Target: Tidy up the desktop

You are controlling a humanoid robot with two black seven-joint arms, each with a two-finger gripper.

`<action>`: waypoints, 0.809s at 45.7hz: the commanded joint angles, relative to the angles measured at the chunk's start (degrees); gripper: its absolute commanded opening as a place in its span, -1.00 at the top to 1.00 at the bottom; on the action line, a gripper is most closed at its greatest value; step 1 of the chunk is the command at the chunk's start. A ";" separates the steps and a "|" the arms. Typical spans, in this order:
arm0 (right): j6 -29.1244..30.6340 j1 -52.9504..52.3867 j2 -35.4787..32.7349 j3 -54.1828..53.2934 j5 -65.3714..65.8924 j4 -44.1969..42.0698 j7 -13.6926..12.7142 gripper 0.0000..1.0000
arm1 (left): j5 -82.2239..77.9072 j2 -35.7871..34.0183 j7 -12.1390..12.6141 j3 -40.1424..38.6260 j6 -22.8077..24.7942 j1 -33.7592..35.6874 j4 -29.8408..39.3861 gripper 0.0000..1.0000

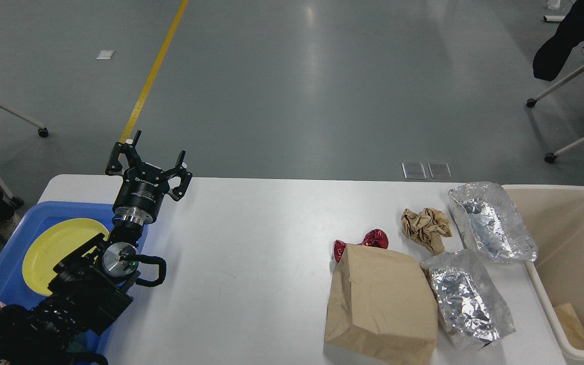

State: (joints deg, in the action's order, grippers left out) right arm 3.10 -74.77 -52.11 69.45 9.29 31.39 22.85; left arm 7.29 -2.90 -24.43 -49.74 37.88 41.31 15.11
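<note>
Spread wide apart, the jaws of the left gripper [152,157] hold nothing; the gripper stands raised over the far left corner of the desktop [251,243], with its fingers pointing away toward the floor. The right gripper is not visible in this view.

Behind the left gripper, its black arm runs down to the near left edge of the view and passes over a blue tray [3,268]. A yellow plate [53,248] lies in this tray, partly hidden by the arm.

The desktop is the large white surface that fills the lower half of the view. Its middle part is bare. On its right side, well apart from the gripper, lies a group of rubbish: a flat brown paper bag [383,304], a red shiny wrapper [373,239] just beyond the bag's far edge, a crumpled brown paper [425,226], and two silver foil bags, one far [492,220] and one near [467,299], the near one touching the paper bag. A cream bin [566,238] stands at the right end, with a brown piece [573,327] inside.
</note>
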 commanded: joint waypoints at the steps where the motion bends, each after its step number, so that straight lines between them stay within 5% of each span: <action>1: -0.99 7.52 0.25 -6.51 -0.32 -0.45 0.01 1.00 | 0.00 0.00 0.00 0.00 0.00 0.00 0.00 -0.93; 8: -0.99 15.44 0.52 -13.55 -1.37 -2.56 0.01 0.98 | 0.00 0.00 0.00 0.00 0.00 0.00 0.00 -0.93; 12: -0.99 18.69 0.78 -16.54 -2.52 -4.49 0.01 0.13 | 0.00 0.00 0.00 0.00 0.09 0.00 0.00 -0.93; 15: -0.99 20.54 1.57 -18.21 -2.87 -5.46 0.09 -0.16 | 0.00 0.00 0.00 0.00 0.00 0.00 0.00 -0.93; 22: -0.99 21.95 1.93 -19.09 -2.87 -5.55 0.09 -0.42 | 0.00 0.00 0.00 0.00 0.00 0.00 0.00 -0.93; 37: -0.99 23.36 2.63 -19.09 -2.87 -5.55 0.01 -0.55 | 0.00 0.00 0.00 0.00 0.00 0.00 0.00 -0.93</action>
State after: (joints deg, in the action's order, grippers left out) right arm 2.10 -51.48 -49.50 50.36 6.37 25.84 22.86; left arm 7.30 -2.90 -24.43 -49.75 37.88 41.31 15.11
